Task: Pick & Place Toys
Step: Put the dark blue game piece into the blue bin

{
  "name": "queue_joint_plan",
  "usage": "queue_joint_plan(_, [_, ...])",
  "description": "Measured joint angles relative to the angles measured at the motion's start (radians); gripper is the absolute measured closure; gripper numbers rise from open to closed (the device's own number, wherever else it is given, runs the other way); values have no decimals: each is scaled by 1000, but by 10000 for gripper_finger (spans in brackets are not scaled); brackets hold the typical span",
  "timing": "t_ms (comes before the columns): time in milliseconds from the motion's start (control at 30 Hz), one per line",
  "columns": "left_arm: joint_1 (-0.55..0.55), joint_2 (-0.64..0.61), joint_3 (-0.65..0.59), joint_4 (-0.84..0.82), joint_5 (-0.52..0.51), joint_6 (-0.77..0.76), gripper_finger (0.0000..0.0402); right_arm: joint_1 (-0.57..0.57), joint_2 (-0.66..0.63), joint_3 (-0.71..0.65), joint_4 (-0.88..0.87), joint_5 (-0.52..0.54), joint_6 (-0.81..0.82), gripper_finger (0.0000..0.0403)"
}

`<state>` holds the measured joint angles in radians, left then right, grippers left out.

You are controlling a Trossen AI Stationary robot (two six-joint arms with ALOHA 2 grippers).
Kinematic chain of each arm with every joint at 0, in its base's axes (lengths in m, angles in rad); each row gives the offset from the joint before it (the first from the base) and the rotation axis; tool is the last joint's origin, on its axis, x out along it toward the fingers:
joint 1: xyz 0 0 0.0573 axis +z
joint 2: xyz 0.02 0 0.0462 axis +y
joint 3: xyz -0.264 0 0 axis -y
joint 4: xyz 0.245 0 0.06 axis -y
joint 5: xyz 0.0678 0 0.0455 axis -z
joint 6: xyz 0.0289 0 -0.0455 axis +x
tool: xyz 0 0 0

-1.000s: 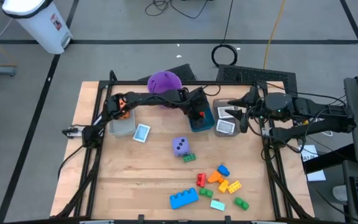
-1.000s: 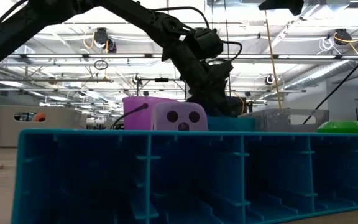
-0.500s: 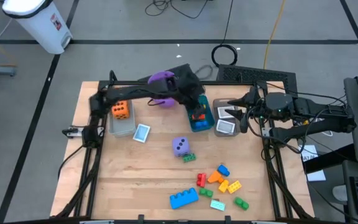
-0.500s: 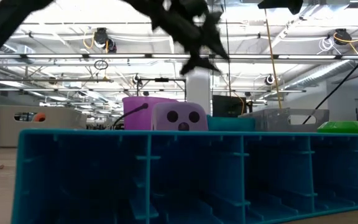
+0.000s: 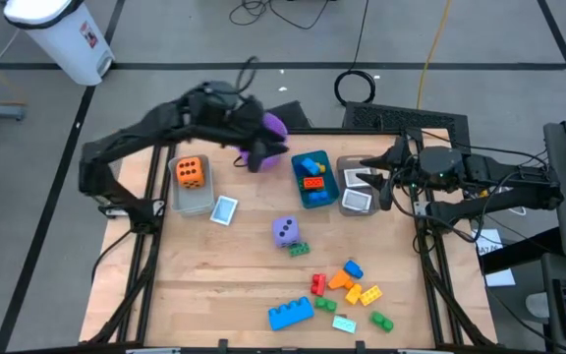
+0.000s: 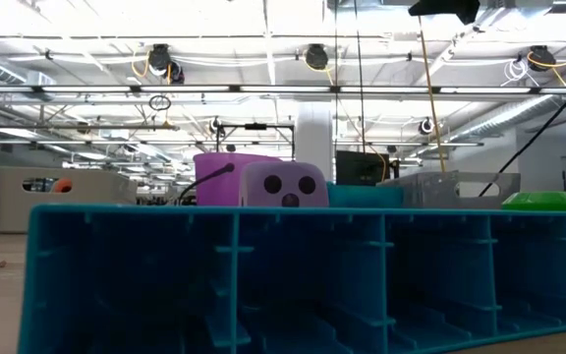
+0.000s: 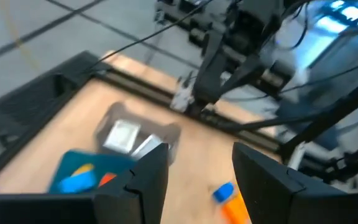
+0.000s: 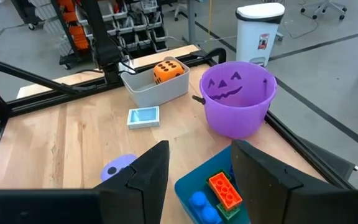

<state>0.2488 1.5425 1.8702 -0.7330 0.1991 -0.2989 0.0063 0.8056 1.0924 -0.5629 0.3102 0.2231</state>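
The left tool (image 5: 255,157) hangs high over the far edge of the table (image 5: 214,285), beside the purple bucket (image 5: 273,125). In its wrist view its fingers (image 7: 148,177) stand apart with nothing between them. The right tool (image 5: 379,183) waits at the table's far right, just beside the grey bin (image 5: 358,187); its fingers (image 8: 145,174) are also apart and empty.

A blue brick (image 5: 310,163) and a red brick (image 5: 312,183) lie in the teal bin (image 5: 314,200). An orange die (image 5: 191,172) sits in the clear bin (image 5: 193,201), and a card (image 5: 224,209) lies flat on the table just beside that bin. The grey bin holds what look like cards, though they are too small to be sure.

A purple die (image 5: 285,230) stands mid-table, touching a small green brick (image 5: 299,248). Toward the near edge lie a large blue brick (image 5: 291,313), a red one (image 5: 317,285), and orange (image 5: 341,281), yellow (image 5: 363,293) and green (image 5: 381,321) bricks close together.

In the low view the large blue brick fills the foreground, with the purple die behind it.
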Motion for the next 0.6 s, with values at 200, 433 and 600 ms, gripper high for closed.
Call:
queue_joint_plan(200, [-66, -82, 0, -195, -140, 16, 215, 0, 1, 0, -10, -1, 90, 238])
queue_joint_plan(433, [-182, -87, -43, -322, -148, 45, 215, 15, 60, 0, 84, -41, 418, 238])
queue_joint_plan(600, [-271, -82, -216, -109, -122, 53, 215, 81, 172, 0, 297, -126, 472, 238])
